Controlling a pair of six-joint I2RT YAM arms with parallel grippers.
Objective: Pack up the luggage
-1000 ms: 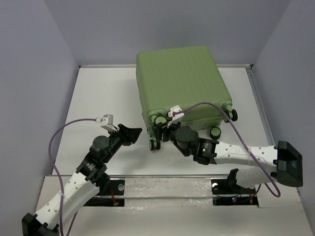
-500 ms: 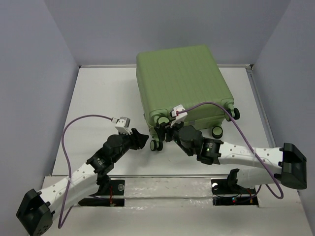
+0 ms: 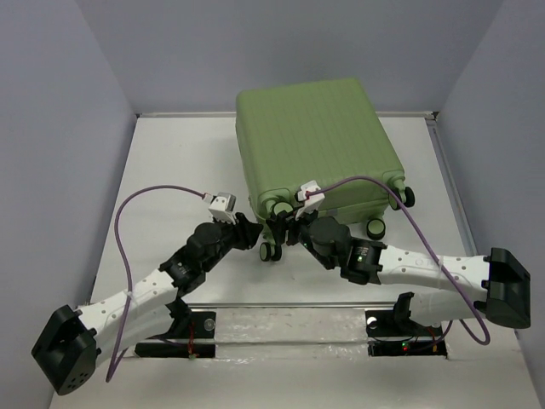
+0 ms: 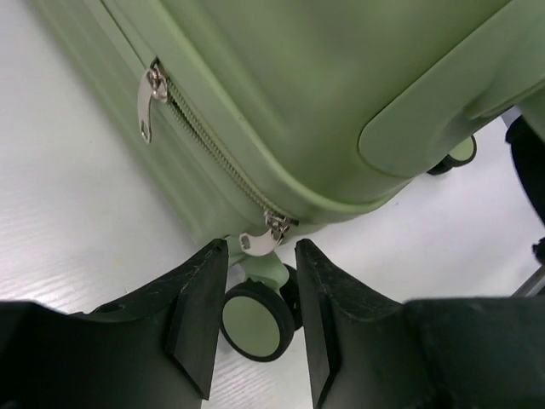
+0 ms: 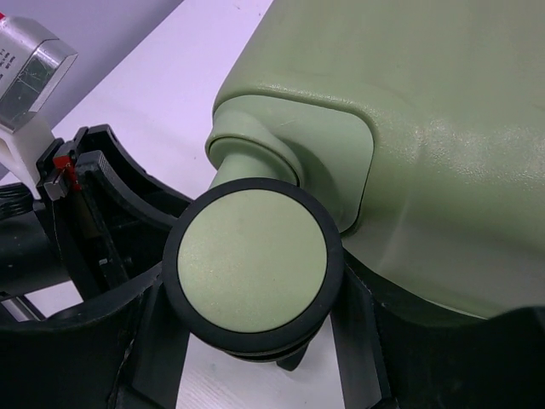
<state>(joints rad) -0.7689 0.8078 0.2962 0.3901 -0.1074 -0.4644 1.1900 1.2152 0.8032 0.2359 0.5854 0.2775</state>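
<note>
The luggage (image 3: 315,145) is a pale green ribbed suitcase lying zipped shut at the back of the table. My left gripper (image 3: 254,235) is at its near-left corner. In the left wrist view its jaws (image 4: 260,256) stand open in front of a green wheel, with a silver zipper pull (image 4: 258,241) just above; neither finger touches them. A second zipper pull (image 4: 148,104) hangs further along the seam. My right gripper (image 3: 279,227) is at the same corner, shut on another green wheel (image 5: 253,264) of the luggage (image 5: 426,111).
Grey walls close off the table (image 3: 179,162) at the left, back and right. Purple cables (image 3: 153,194) loop above both arms. The two grippers are close together at the suitcase corner, and the left wrist camera (image 5: 30,72) shows in the right wrist view.
My left arm has reached right and forward to the suitcase corner, and its jaws have narrowed. The right gripper has stayed on the wheel, shifting only slightly.
</note>
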